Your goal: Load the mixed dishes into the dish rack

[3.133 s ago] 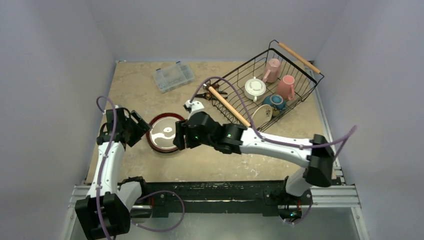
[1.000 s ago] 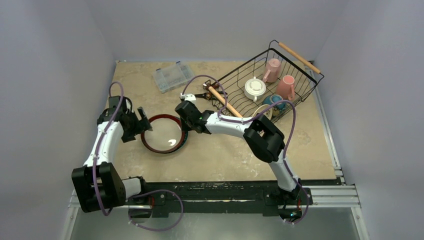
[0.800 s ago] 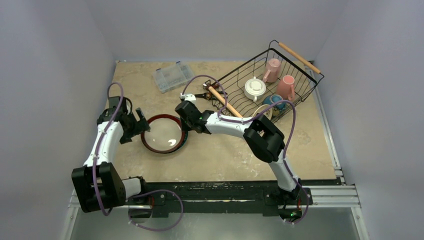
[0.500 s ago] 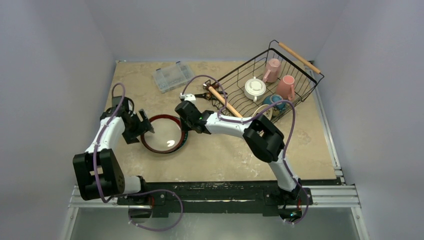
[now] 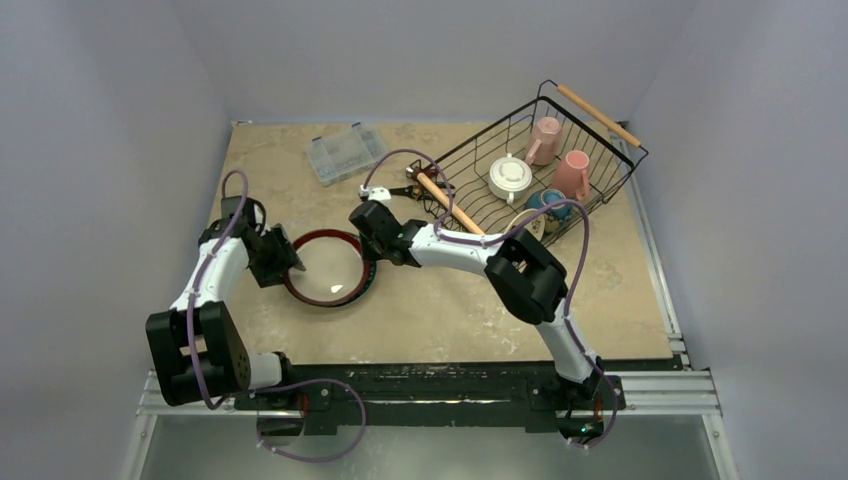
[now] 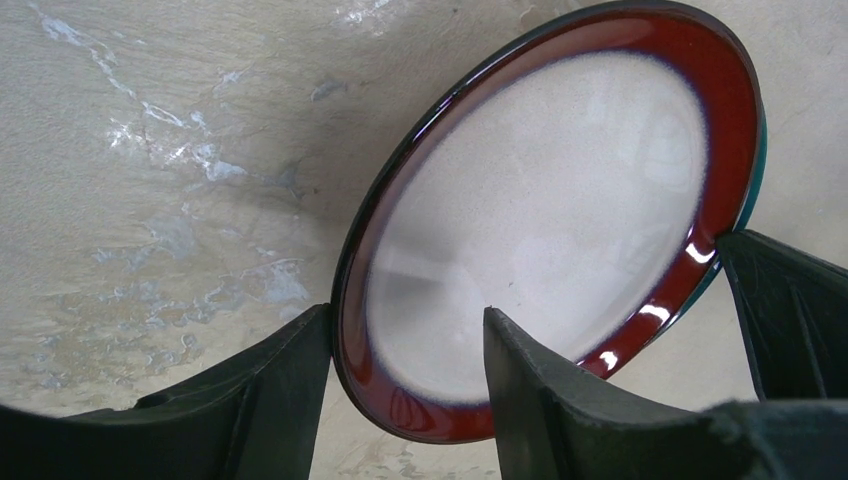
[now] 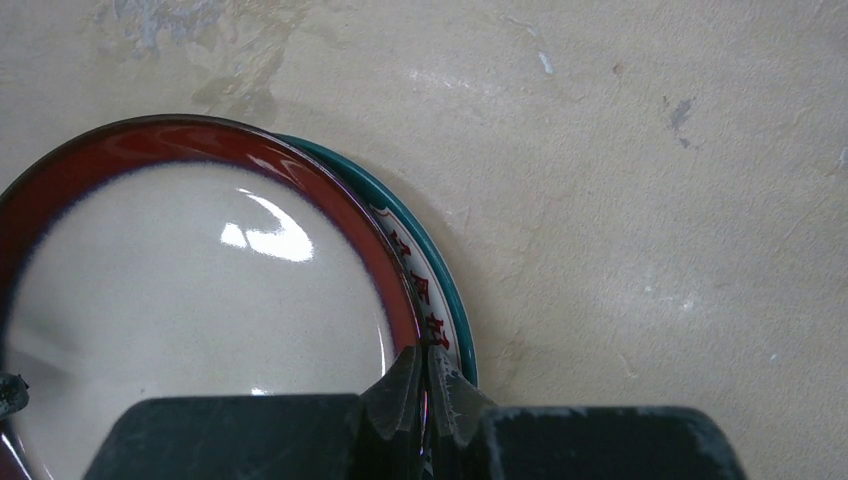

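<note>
- Worktop (image 5: 430, 320): the leftover job sits left of centre on it, well apart from the rack.
- Dish rack (image 5: 478, 148): over in the far right corner, already carrying the small stuff.
- Large red-rimmed plate (image 5: 325, 268): not loaded yet. It's lying on a teal-rimmed plate (image 7: 440, 270) that peeks out along its right edge.
- Left end effector (image 6: 405, 320): this is the change. A second ago it hung beside the plate, spread wide. Now it's slid in over the left rim and is narrowing, one finger outside the edge and one over the face. There's still a gap, so no grip yet.
- Right end effector (image 7: 425, 375): pressed together on the opposite rim, and it looks like it's pinching the red plate's edge.
- My read: a two-sided pickup is close, then the carry to the rack.
- Small ones, all in the rack: white two-handled cup (image 5: 511, 178), one pink mug (image 5: 545, 135), other pink mug (image 5: 573, 172), blue bowl (image 5: 549, 203).
</note>
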Robot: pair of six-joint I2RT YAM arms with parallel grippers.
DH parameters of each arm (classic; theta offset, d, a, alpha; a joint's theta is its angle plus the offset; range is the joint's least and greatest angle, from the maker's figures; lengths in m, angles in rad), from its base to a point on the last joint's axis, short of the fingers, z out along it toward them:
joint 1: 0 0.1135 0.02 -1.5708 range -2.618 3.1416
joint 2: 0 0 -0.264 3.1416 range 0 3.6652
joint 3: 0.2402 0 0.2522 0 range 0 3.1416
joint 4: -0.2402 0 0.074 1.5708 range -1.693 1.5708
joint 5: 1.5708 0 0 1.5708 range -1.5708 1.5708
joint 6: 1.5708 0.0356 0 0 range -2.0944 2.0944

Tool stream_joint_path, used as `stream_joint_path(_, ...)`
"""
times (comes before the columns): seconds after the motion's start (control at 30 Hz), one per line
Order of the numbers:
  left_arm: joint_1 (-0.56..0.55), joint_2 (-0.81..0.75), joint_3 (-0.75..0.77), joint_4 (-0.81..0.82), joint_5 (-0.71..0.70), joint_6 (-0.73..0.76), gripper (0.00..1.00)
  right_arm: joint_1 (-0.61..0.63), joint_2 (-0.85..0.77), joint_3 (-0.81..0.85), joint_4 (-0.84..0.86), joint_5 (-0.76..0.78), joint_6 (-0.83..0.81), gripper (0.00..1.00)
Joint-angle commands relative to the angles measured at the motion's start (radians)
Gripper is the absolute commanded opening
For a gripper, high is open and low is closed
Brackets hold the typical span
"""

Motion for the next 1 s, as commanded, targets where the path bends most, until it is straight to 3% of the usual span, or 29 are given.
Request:
stream_joint_path(0.0,-0.005,-0.031,-0.015,0.062,0.106,-0.019,0.56,0.002,0.064,0.02,-0.054,-0.024,-0.009,0.02)
stream_joint_path(0.2,-0.003,0.082,0.024,0.017,0.1,-0.037,0.63,0.003,0.069,0.026,-0.054,-0.023,-0.014,0.01)
stream_joint_path(0.37,-0.001,0.057,0.014,0.039,0.137,-0.03,0.56,0.003,0.072,0.023,-0.055,-0.025,-0.016,0.02)
stream_joint_path(0.63,-0.003,-0.137,-0.03,0.082,0.123,-0.01,0.43,0.002,0.087,0.04,-0.055,-0.03,-0.019,0.01)
stream_joint_path(0.97,-0.003,-0.115,-0.088,0.225,0.384,-0.059,0.41,0.002,0.095,0.042,-0.055,-0.032,-0.02,0.01)
